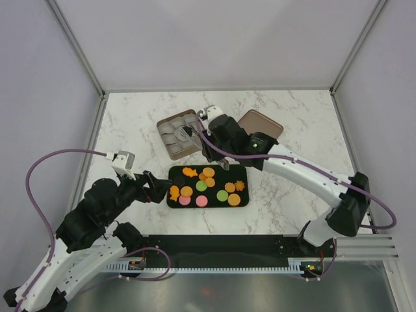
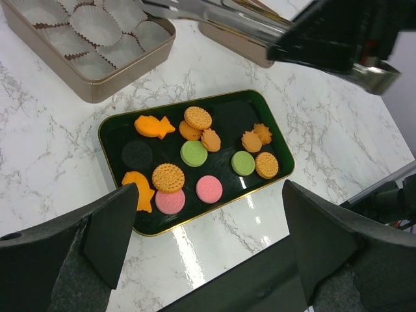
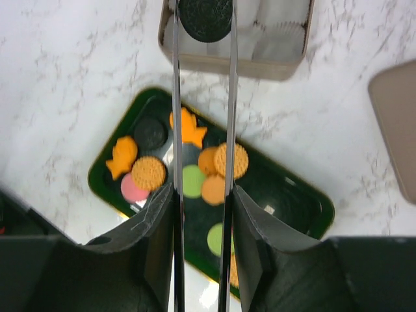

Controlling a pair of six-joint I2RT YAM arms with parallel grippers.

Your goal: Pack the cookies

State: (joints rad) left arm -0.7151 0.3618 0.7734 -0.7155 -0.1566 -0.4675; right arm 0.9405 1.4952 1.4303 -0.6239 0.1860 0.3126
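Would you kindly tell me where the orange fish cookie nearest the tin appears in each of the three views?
Top external: the fish cookie lies in the far-left corner of the tray.
Left wrist: fish cookie, upper left of the tray.
Right wrist: fish cookie, mid-picture, seen between the blades of the tongs.
Shared landmark: the tin of paper cups, just beyond the tray.

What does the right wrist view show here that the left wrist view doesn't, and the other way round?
Only right wrist: the tongs gripping a black cookie above the tin, held in the right pincer. Only left wrist: the open left pincer and both pink cookies together. Both: the green tray of cookies and the tin of paper cups.
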